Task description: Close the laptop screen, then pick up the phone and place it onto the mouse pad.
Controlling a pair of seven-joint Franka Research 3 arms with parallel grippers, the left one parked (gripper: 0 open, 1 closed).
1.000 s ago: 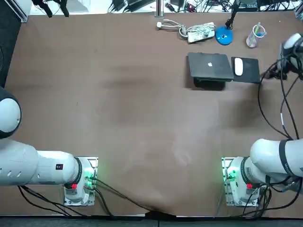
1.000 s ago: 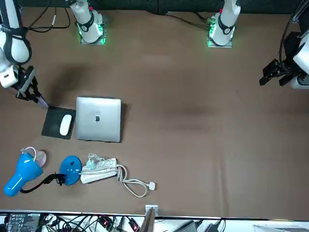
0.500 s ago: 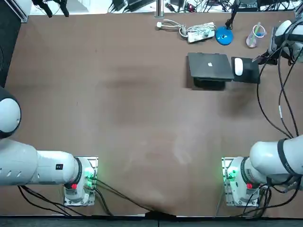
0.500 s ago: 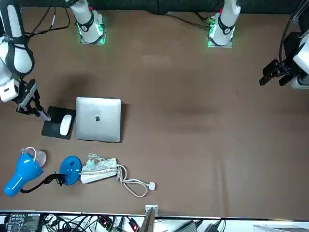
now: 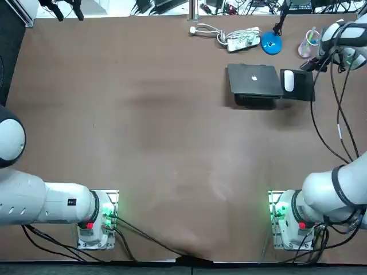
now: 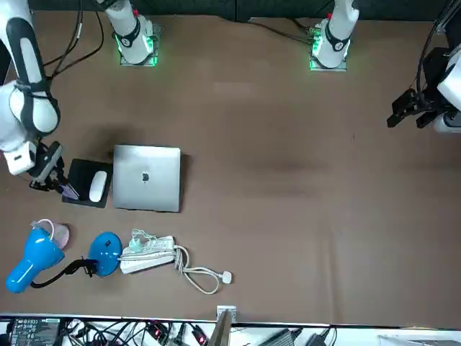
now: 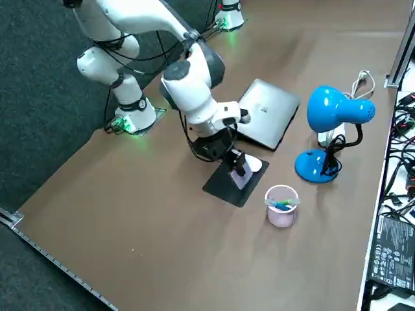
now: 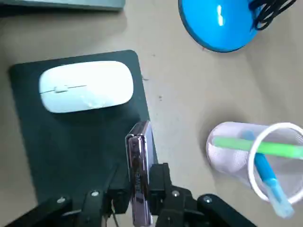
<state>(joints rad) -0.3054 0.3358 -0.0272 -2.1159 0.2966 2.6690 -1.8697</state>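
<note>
Phone, held on edge and pinched in the right tool, hangs over the mouse pad beside the mouse, near the far right corner of the desk, with the laptop closed.

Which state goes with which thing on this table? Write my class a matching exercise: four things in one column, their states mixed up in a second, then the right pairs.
Things:
1. laptop
2. phone
3. mouse
4. cup

States:
A. holds pens
B. lies on the mouse pad
C. lid shut
D. held on edge in the right gripper, over the mouse pad's edge

Pairs: 1-C, 2-D, 3-B, 4-A
</note>
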